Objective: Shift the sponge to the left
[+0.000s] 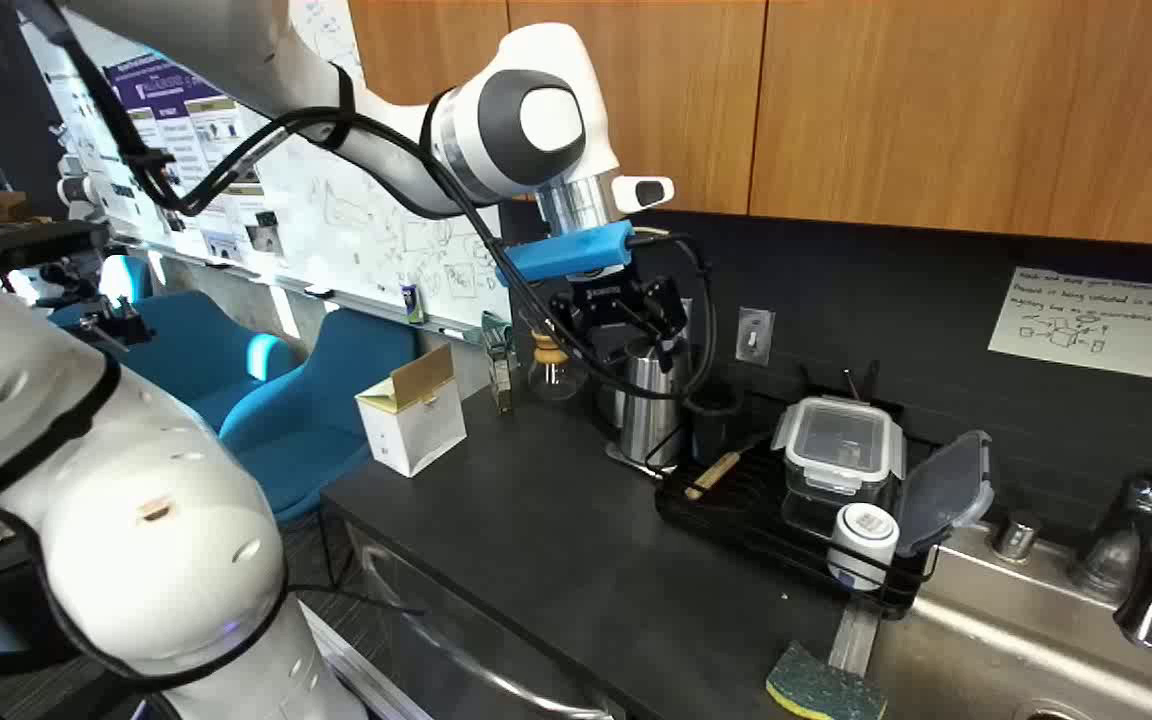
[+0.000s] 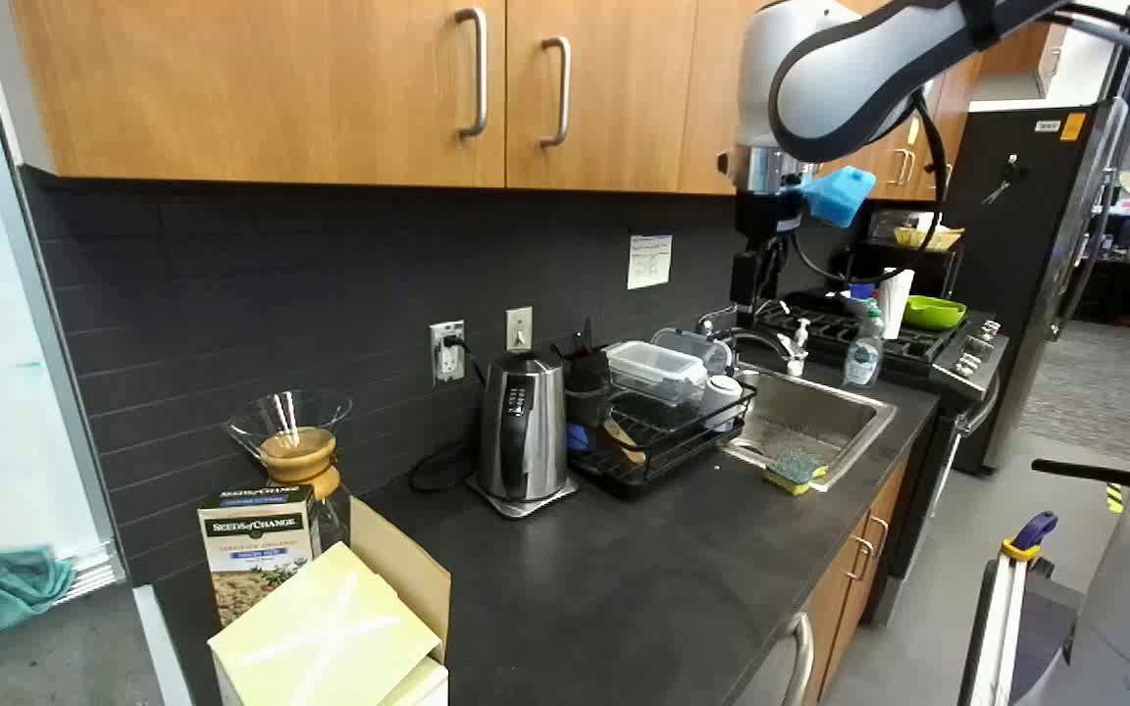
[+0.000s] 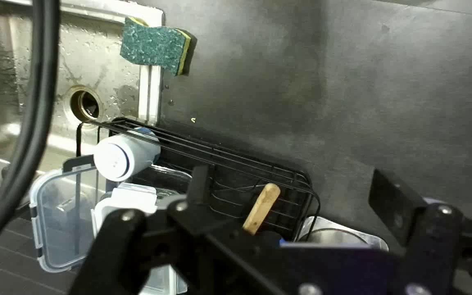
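Observation:
The sponge, yellow beneath with a green scouring face up, lies slightly bent across the sink's rim and the dark counter; it shows in both exterior views, as the sponge (image 1: 824,688) and the sponge (image 2: 796,471). In the wrist view the sponge (image 3: 154,46) is at the upper left, well apart from the jaws. My gripper (image 3: 297,190) is open, its fingers spread wide with nothing between them. In an exterior view the gripper (image 2: 753,284) hangs high above the counter area, pointing down. Nothing covers the sponge in the wrist view.
A black dish rack (image 1: 766,510) holds a lidded clear container (image 1: 841,445), a white cup (image 1: 864,545) and a wooden handle (image 3: 262,208). The steel kettle (image 2: 523,431) stands beside it. The sink (image 2: 810,422) adjoins the sponge. An open cardboard box (image 1: 414,420) sits at the counter's far end.

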Controlling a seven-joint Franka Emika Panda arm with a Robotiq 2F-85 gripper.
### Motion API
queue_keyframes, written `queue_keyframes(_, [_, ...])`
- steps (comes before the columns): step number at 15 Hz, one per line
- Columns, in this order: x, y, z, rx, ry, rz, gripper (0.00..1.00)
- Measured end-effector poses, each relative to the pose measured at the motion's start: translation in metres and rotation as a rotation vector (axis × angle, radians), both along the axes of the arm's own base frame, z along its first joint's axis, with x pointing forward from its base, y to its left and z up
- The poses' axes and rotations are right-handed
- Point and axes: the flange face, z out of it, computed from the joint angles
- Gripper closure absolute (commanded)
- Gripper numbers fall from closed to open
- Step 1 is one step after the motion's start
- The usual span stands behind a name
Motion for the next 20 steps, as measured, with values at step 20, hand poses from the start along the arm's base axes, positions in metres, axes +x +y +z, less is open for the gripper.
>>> queue_keyframes(20, [-0.006, -0.017, -0.006, 0.019, 0.007, -0.045, 0.0])
